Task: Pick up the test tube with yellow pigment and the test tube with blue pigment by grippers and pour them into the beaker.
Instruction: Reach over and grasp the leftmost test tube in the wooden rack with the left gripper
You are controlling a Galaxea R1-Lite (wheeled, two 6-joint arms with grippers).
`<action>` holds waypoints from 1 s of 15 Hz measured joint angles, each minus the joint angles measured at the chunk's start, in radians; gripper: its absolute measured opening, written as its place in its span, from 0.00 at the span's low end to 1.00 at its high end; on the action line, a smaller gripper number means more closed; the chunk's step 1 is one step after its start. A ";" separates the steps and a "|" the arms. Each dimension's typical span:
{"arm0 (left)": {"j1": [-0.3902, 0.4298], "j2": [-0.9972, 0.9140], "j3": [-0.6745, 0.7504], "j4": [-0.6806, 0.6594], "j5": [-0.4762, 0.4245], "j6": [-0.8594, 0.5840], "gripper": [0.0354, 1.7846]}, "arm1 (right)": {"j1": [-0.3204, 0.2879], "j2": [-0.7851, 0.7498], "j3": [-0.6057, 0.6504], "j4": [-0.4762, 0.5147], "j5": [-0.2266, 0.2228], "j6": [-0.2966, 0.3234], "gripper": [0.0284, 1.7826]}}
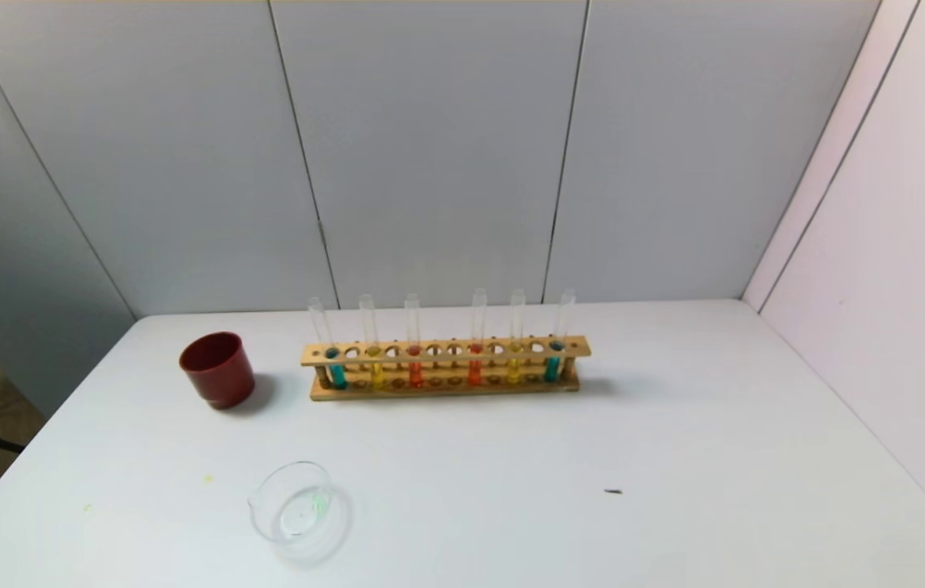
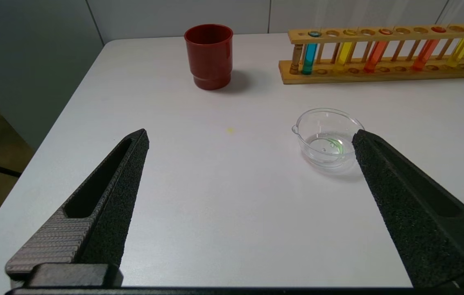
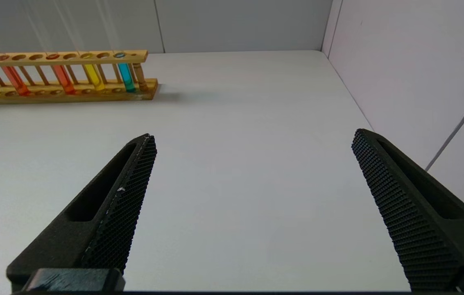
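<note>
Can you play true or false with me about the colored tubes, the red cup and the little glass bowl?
1. Six test tubes stand in the wooden rack. True.
2. The left gripper is holding the left-end blue test tube. False: it is open and empty, over bare table; that tube sits in the rack.
3. The beaker is nearer the robot than the red cup. True.
4. The beaker is full of blue liquid. False: it holds only a small green trace at the bottom.
5. The right gripper is open. True.
6. The rack's two end tubes hold yellow liquid. False: both ends are blue; the yellow tubes stand next to them.
</note>
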 joint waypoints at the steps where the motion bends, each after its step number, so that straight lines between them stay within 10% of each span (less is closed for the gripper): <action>1: 0.000 0.000 0.000 0.001 0.001 0.003 0.98 | 0.000 0.000 0.000 0.000 0.000 0.000 0.98; 15: -0.001 0.140 -0.203 0.147 -0.051 0.125 0.98 | 0.000 0.000 0.000 0.000 0.000 0.000 0.98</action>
